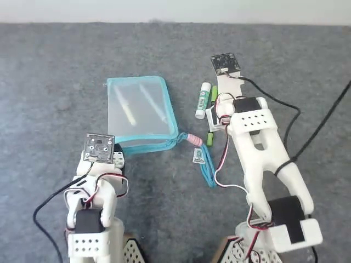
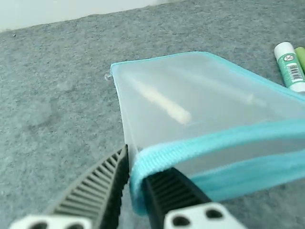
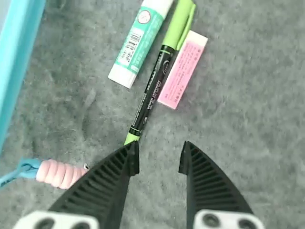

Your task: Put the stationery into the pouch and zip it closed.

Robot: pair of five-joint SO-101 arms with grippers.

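The pouch (image 1: 140,112) is on the bench (image 1: 55,82), with the left hand (image 2: 138,167) pinched on its blue zip edge, holding that lip up; the mouth gapes open. The right hand (image 3: 159,152), half open and empty over the tip of the green marker (image 3: 155,90), should straddle the barrel, clear of the glue stick (image 3: 138,43) and eraser (image 3: 183,69).

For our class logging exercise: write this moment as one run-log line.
left gripper: shut on pouch zip edge | right gripper: open above marker end | glue stick, eraser: outside pouch
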